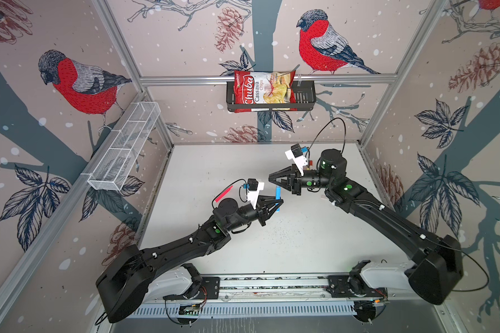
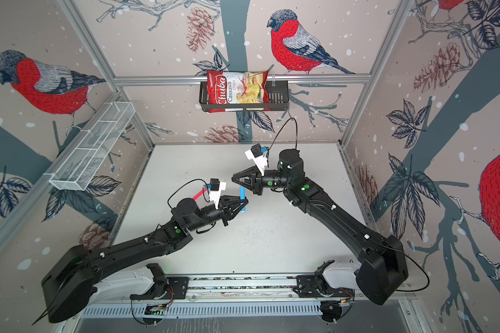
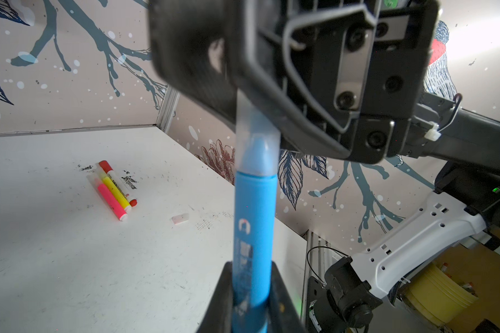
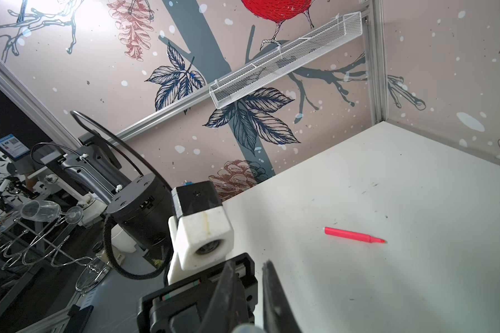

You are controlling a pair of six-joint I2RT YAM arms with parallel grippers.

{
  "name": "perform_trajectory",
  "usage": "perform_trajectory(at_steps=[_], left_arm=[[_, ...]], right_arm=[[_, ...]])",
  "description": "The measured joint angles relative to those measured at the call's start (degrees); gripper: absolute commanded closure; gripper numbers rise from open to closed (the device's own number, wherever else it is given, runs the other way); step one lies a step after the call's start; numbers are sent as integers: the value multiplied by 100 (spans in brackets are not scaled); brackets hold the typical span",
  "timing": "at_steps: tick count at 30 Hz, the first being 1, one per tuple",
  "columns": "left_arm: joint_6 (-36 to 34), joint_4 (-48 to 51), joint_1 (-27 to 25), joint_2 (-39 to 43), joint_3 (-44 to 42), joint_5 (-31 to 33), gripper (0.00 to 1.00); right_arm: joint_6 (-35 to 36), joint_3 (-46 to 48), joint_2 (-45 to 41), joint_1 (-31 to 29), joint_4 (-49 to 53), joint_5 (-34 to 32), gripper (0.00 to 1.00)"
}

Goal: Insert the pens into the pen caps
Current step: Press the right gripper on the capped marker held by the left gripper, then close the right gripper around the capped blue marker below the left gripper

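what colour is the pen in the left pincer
Bright blue; the pen shows best in the left wrist view, a clear cap over its tip.

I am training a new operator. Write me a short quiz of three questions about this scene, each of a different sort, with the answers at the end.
1. Multiple choice: which colour is the pen that the left end effector holds? A) yellow B) blue C) pink
2. True or false: the red pen lying alone on the table has its cap on.
3. Count: how many pens are in the group of pens lying side by side in the left wrist view?

Key
1. B: it is the blue pen, with a translucent cap over its tip.
2. False: its tip is bare.
3. Three.
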State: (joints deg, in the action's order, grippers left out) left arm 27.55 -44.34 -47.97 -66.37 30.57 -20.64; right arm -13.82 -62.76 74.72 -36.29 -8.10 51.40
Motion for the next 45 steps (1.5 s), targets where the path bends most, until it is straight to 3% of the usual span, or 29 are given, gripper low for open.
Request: perform_trajectory(at_steps=[11,24,45], left_arm=[[-50,476,186,83,173,-339,100],[-26,1113,463,269,334,-984,100],[103,1453,684,225,533,-1613,100]], right_arm=[[170,87,-55,9,66,-44,100],[-9,623,-278,-13,-533,-225,100],[-229,1338,-570,-372,-1482,-1060,100]])
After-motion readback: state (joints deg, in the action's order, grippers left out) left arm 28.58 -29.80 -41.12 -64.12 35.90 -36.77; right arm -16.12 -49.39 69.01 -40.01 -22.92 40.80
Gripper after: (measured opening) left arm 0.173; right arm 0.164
